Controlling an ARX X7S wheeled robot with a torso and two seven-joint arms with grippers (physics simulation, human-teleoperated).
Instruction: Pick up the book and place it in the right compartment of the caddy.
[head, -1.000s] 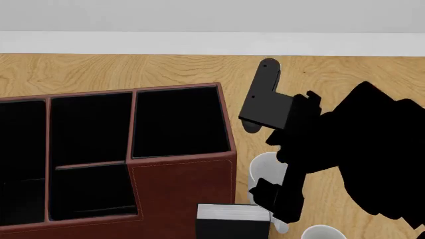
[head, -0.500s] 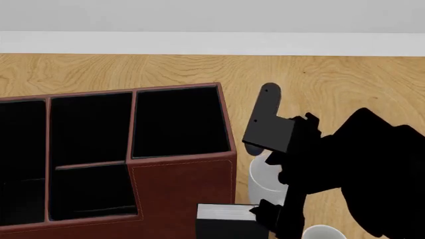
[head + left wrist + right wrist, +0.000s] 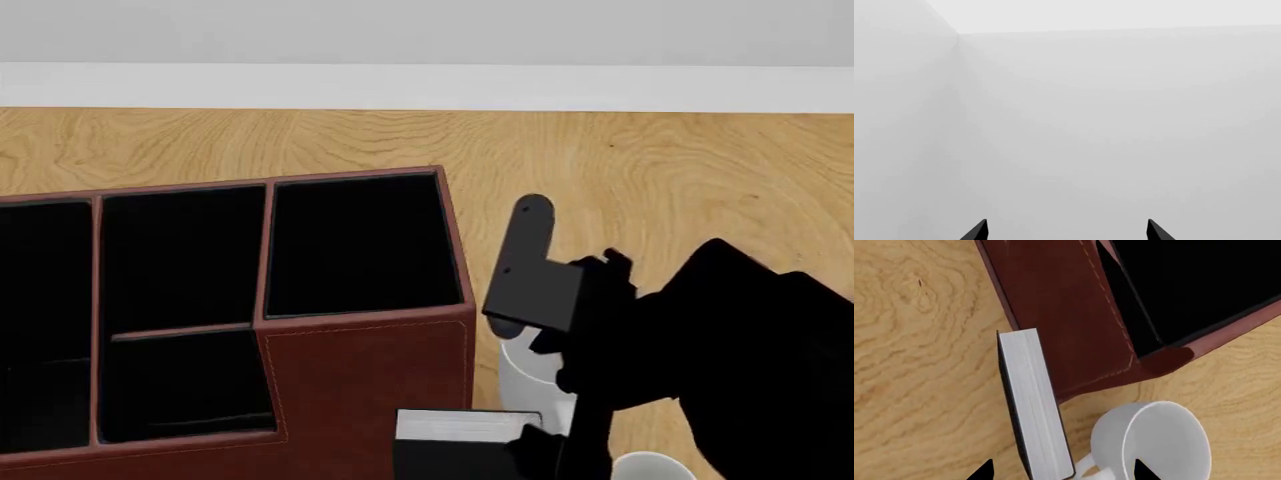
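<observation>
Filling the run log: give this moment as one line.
right hand open above book | book upright on table beside caddy | left hand open, idle

The right arm (image 3: 707, 340), a bulky black mass, reaches in from the right edge of the head view and bends down toward the near edge of the surface, with a flat dark plate standing up from its wrist. The right gripper (image 3: 1062, 472) points downward, its two black fingertips (image 3: 983, 472) spread wide with nothing between them. The left gripper (image 3: 1066, 231) shows only its two dark fingertips (image 3: 977, 231), set well apart and empty, aimed at blank pale background.
</observation>
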